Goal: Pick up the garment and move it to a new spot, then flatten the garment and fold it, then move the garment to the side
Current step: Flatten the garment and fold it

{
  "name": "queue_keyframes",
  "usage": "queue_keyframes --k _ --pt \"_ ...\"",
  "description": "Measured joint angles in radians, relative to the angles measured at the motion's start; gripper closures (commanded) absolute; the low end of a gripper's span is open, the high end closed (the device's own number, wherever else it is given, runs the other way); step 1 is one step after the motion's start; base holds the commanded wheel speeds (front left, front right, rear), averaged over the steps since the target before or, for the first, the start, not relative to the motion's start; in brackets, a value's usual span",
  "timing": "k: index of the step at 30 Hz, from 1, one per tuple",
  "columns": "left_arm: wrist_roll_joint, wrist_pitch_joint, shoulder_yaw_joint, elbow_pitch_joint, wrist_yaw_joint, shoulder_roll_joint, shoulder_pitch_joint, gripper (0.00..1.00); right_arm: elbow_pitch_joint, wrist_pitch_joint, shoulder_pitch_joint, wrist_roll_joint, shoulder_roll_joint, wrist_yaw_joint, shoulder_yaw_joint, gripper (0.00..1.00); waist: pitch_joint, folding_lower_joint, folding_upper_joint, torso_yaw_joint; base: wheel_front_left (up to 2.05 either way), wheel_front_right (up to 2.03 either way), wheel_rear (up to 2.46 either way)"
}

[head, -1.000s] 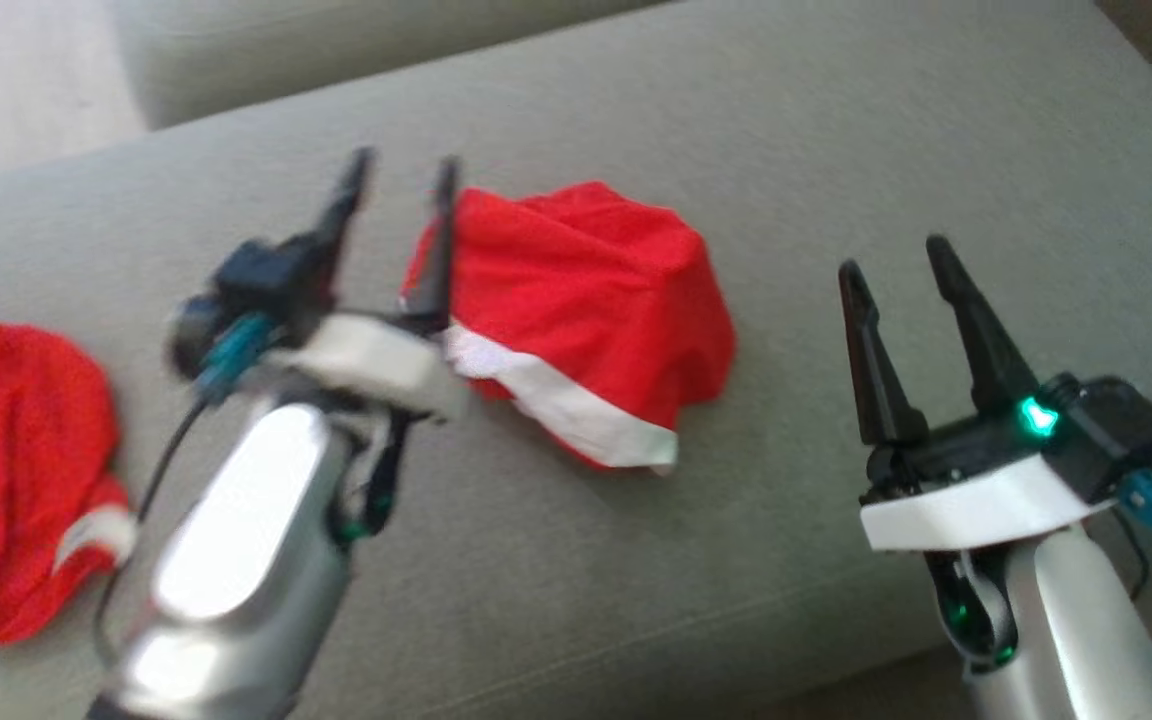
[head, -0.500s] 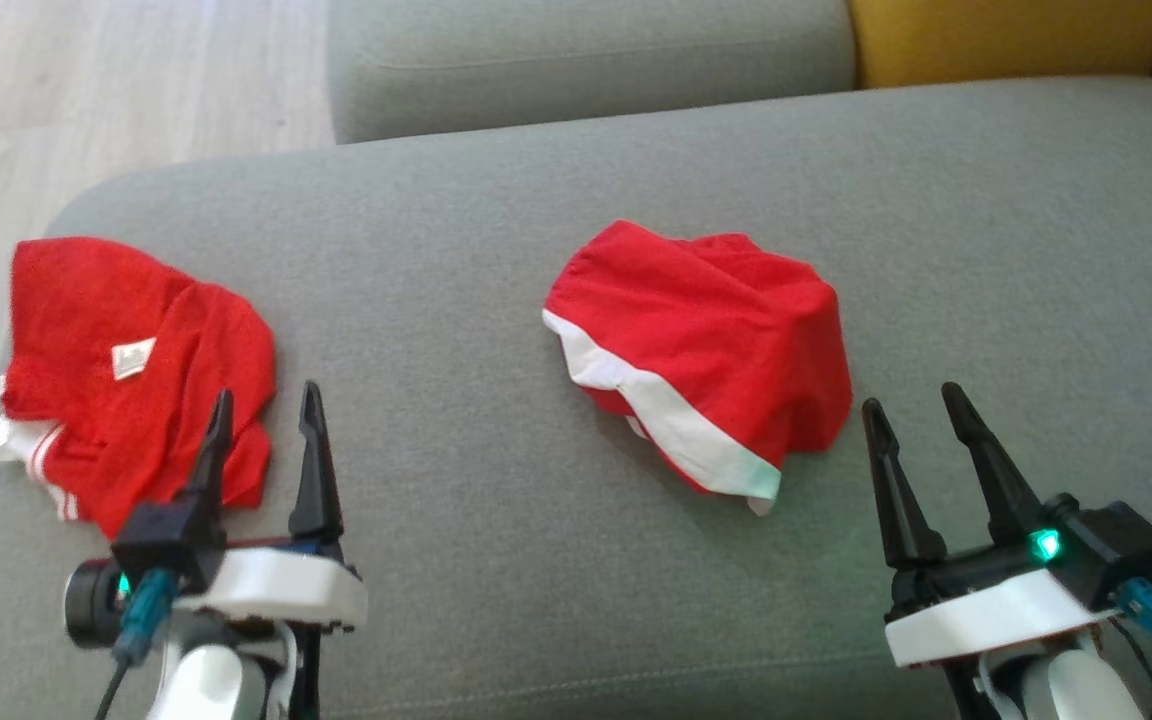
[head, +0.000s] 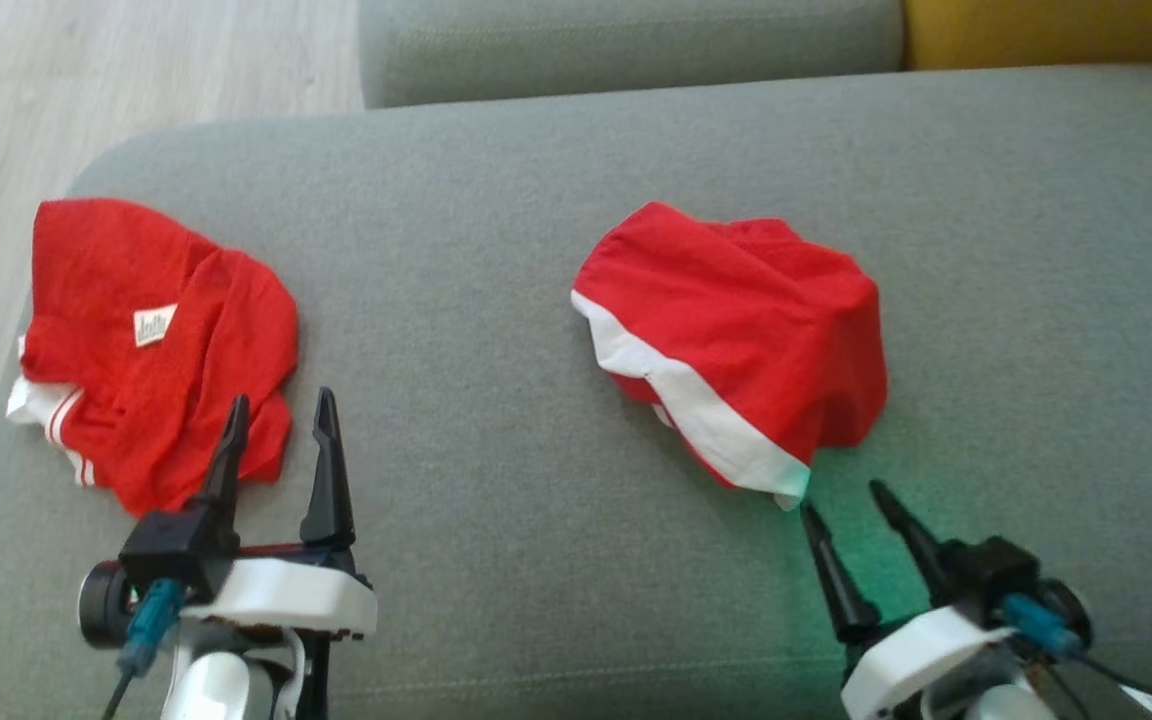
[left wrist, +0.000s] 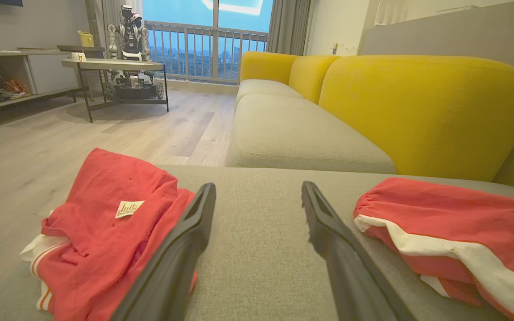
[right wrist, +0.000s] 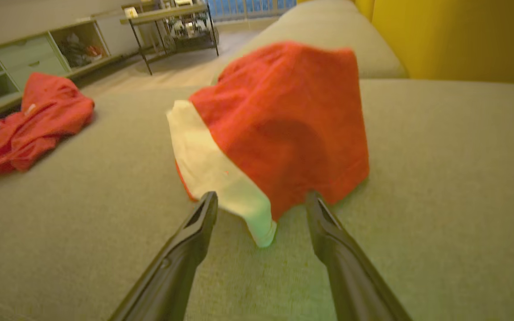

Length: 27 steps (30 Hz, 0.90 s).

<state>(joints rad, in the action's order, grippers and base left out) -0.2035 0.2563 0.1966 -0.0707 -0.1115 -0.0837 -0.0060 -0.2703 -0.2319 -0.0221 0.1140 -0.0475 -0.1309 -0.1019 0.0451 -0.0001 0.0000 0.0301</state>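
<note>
Grey sofa seat (head: 496, 300) — crumpled red, white-banded garment (head: 736, 330).

Each arm is ending in long, tapered black jaws on a white collar (head: 281, 598); a teal plug (head: 149, 612) and black cable (head: 119, 692) are hanging from each pale wrist.

Ahead of my right gripper (head: 841, 495), the garment (head: 736, 320) is red with a white band; beside my left gripper (head: 281, 396), a red shirt (head: 136, 340), white-trimmed; grey cushion (head: 476, 420) beneath.
</note>
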Motion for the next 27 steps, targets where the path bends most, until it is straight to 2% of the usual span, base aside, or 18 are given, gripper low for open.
queue_keyframes --k 10,20,21,22,27 --pt "0.017 0.0 -0.014 -0.016 0.051 0.025 -0.029 0.0 -0.26 0.011 0.129 -0.047 -0.001 0.0 0.024 0.0 0.039 0.0001 0.0 0.046 0.0 0.0 0.0" --pt "0.021 0.0 -0.028 -0.016 0.077 0.03 -0.031 0.0 -0.389 -0.015 0.212 -0.029 0.0 0.0 0.014 0.0 0.061 0.0002 0.0 0.063 0.0 0.0 0.0" --pt "0.024 0.0 -0.029 -0.017 0.077 0.03 -0.033 0.0 -0.397 -0.015 0.218 -0.02 -0.001 0.0 0.014 0.52 0.061 0.0002 0.0 0.061 0.0 0.0 0.0" --pt "0.026 0.0 -0.03 -0.019 0.078 0.03 -0.035 0.0 -0.402 -0.015 0.223 -0.012 -0.001 0.0 0.012 1.0 0.061 0.0002 0.0 0.059 0.0 0.0 0.0" --pt "0.026 0.0 -0.032 -0.03 0.078 0.032 -0.039 0.0 -0.393 -0.015 0.228 -0.03 -0.001 0.0 0.01 1.0 0.053 0.0002 0.0 0.037 0.0 0.0 0.0"
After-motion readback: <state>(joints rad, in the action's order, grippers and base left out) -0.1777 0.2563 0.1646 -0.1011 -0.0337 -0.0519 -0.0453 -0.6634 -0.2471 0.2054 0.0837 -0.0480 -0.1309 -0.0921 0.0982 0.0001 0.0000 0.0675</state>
